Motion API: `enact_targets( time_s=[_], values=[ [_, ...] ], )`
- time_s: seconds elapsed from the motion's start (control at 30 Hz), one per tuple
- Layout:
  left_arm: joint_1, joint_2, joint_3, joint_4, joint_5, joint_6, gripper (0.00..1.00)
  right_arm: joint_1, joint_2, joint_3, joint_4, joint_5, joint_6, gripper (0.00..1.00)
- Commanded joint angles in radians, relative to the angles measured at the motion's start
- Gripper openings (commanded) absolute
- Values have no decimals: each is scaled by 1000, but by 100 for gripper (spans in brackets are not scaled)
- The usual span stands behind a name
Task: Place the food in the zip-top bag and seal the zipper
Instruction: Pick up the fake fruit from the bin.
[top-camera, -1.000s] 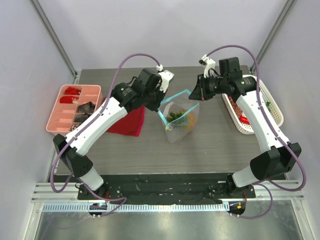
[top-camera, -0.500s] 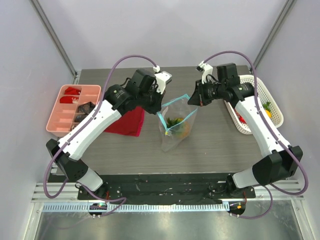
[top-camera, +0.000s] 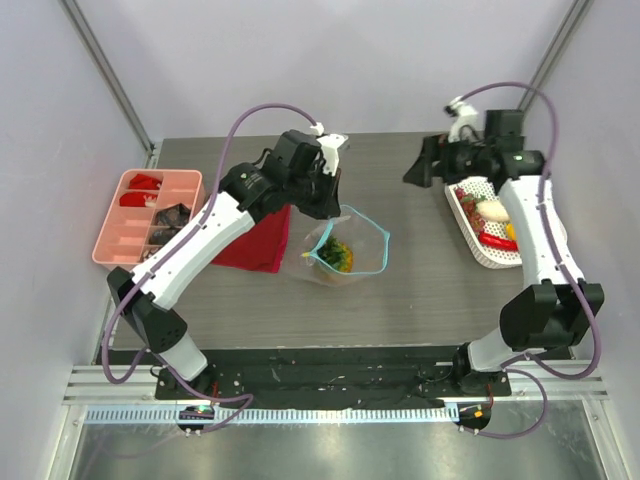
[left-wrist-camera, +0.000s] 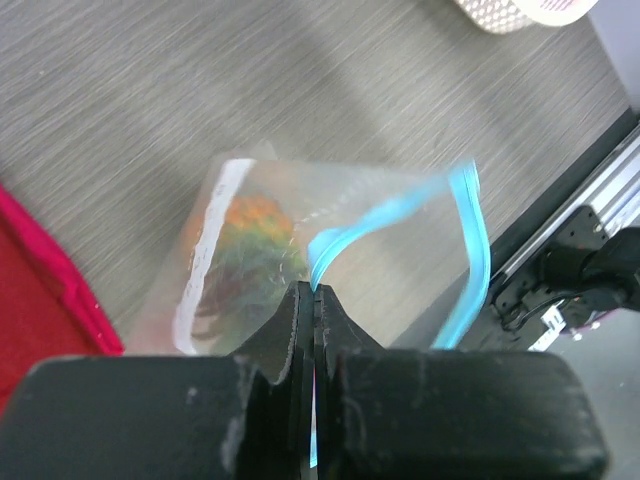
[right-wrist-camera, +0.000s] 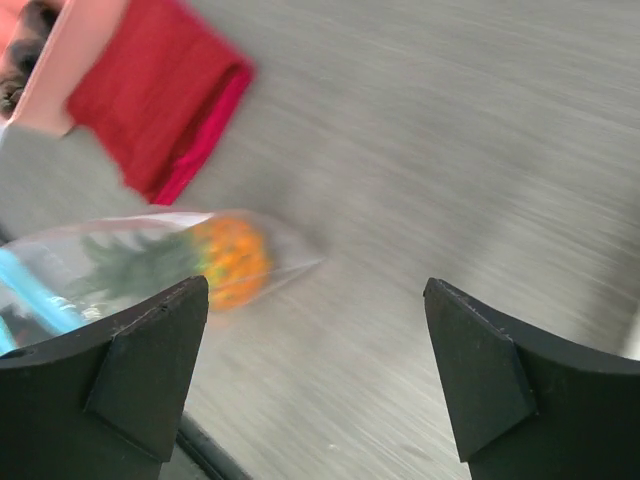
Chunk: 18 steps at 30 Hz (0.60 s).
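The left end effector (left-wrist-camera: 313, 300) is clamped tight on the teal zipper (left-wrist-camera: 470, 262), pinching one lip of the strip at the far side of the mouth. That grip probably serves to keep the zip-top bag (top-camera: 345, 250) from collapsing: its mouth gapes in a wide loop while its body hangs above the table (top-camera: 430, 290), just beside the red cloth (top-camera: 255, 245). A pineapple (right-wrist-camera: 230, 262) already lies inside, leaves pointing toward the opening.

The right end effector (right-wrist-camera: 312, 300) has its jaws spread wide with nothing between them. In the overhead view it hangs near the far end of the white basket (top-camera: 548, 215), well apart from the bag to its left. That puts it by the remaining food: a cream radish (top-camera: 492, 210) and a red chili (top-camera: 497, 240) lie in the basket. Filling looks unfinished, and the zipper is unsealed.
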Motion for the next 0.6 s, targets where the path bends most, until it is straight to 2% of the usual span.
enact_targets(
  time_s=[0.0, 0.1, 0.17, 0.27, 0.57],
  values=[
    [2, 11, 57, 70, 27, -44, 0, -170, -31, 140, -172, 31, -178, 94],
    [2, 12, 54, 87, 6, -47, 0, -285, 19, 179, -330, 108, -307, 94],
    [2, 12, 53, 95, -8, -54, 0, -364, 65, 195, -379, 137, -396, 92],
    [10, 3, 47, 104, -23, -60, 0, -415, 134, 211, -442, 234, -478, 88],
    [130, 0, 53, 86, -14, -128, 0, -442, 251, 220, -454, 549, -657, 86]
  ],
)
